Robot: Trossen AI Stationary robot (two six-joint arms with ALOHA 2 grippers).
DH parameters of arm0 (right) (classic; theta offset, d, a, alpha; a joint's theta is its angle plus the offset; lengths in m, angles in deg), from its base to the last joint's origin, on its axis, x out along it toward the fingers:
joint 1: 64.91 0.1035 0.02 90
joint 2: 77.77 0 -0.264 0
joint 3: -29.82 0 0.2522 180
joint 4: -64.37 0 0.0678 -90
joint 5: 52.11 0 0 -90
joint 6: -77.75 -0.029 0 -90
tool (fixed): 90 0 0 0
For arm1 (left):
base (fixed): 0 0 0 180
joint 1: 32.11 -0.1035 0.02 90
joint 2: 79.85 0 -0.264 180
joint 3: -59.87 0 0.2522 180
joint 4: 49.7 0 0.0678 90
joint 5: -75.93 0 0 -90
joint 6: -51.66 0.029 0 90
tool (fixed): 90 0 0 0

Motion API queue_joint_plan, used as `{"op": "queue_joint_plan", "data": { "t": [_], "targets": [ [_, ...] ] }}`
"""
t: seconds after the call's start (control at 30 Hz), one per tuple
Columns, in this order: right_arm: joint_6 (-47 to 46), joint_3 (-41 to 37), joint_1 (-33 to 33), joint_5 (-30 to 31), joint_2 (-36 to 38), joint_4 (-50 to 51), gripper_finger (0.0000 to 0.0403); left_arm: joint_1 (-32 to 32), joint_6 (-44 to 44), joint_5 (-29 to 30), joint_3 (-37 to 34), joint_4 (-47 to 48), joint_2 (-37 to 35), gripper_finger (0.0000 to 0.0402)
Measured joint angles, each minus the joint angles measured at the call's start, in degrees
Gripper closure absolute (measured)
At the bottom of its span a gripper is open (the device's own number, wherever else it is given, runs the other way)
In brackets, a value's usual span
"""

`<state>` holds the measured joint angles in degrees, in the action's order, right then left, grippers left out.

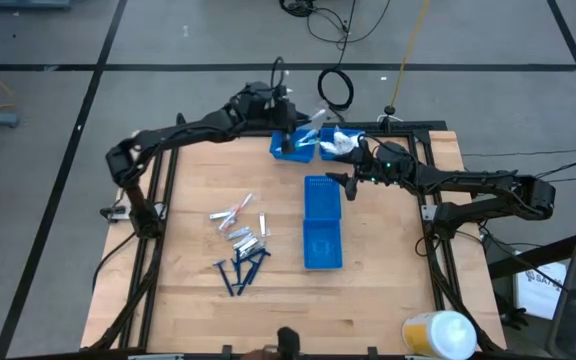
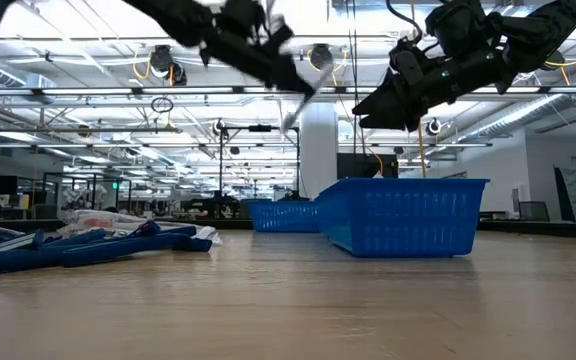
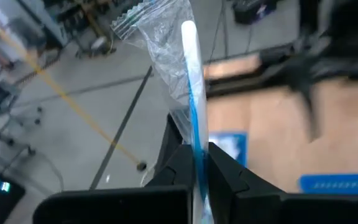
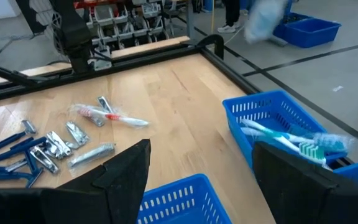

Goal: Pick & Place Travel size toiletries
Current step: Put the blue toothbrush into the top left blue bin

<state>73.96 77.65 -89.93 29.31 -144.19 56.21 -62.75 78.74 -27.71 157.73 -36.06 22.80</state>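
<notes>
My left gripper (image 1: pixel 290 110) hangs above the two small blue bins (image 1: pixel 294 148) at the table's far side, shut on a slim white and light-blue stick in a clear wrapper (image 3: pixel 190 87). The bin beside it (image 4: pixel 278 134) holds similar sticks. More toiletries lie in a loose pile (image 1: pixel 239 240) on the wood at the left: silvery tubes, packets and dark blue razors. My right gripper (image 4: pixel 201 180) hovers open over the far end of a long blue bin (image 1: pixel 322 222), with nothing between its fingers. My left gripper pinches the stick near one end (image 3: pixel 197 152) between its two fingers (image 3: pixel 182 165), wrapper and all. The stick runs on lengthwise past the fingertips, with the wrapper's crimped end (image 3: pixel 138 15) beyond. It is lifted clear, above the far bins.
The long blue bin lies lengthwise in the table's middle, right of the pile. Black frame rails (image 1: pixel 153 190) run along the table's edges. A white and yellow container (image 1: pixel 438 333) stands off the near right corner. Bare wood lies near the front edge.
</notes>
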Motion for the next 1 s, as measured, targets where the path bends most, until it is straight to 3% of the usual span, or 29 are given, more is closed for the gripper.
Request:
{"op": "queue_joint_plan", "data": {
  "t": [0.33, 0.7, 1.0],
  "targets": [
    [-0.02, 0.00, 0.00, -0.20, 0.01, 1.70, 0.0135, -4.87, -5.16, 2.73, -0.13, -0.78, 10.33, 0.0387],
    [-0.02, 0.00, 0.00, -0.22, -0.02, 1.67, 0.0135, -5.74, -10.73, 3.18, -1.06, 4.93, 11.30, 0.0390],
    [-0.03, 0.00, 0.00, -0.22, 0.01, 1.67, 0.0135, -5.30, -11.14, 3.22, -7.15, -3.26, 11.30, 0.0389]
  ]
}}
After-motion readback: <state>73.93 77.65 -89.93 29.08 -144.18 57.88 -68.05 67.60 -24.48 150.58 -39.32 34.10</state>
